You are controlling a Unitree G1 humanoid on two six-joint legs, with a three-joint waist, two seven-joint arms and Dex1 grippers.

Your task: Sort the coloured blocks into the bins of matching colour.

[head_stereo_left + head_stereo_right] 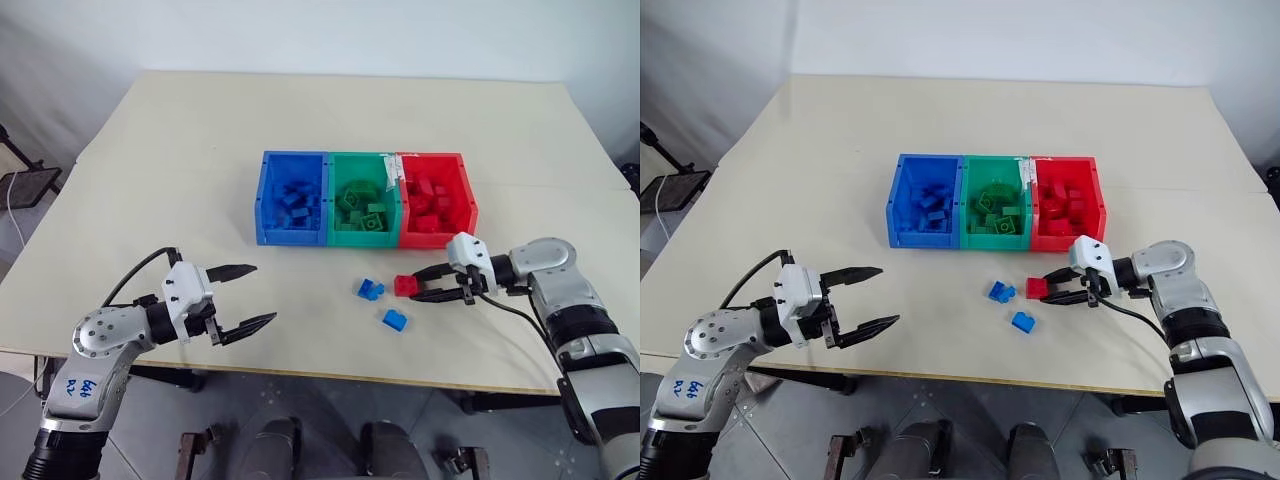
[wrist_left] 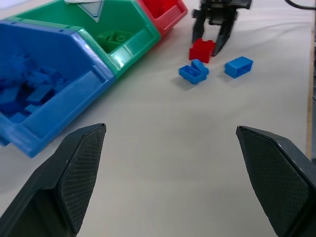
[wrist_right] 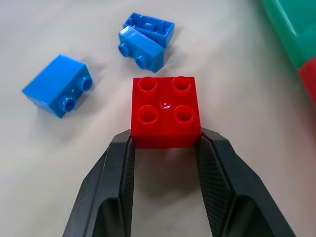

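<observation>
Nearly sorted: three loose blocks left on the table [image 1: 180, 180].
Right gripper [image 3: 165, 140] clamps the red block [image 3: 165, 111] near the red bin [image 1: 465, 200]; left gripper [image 1: 245, 297] hangs open, empty; blue pair [image 1: 368, 290] and single blue block [image 1: 395, 320] await the blue bin [image 1: 265, 215].

Blue handwriting on left forearm [image 1: 75, 385], illegible.

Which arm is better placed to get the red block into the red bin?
Right. The right hand already has its fingers closed on the red block sitting on the table, close in front of the red bin. The left hand hangs open over bare table, farther from both.
</observation>
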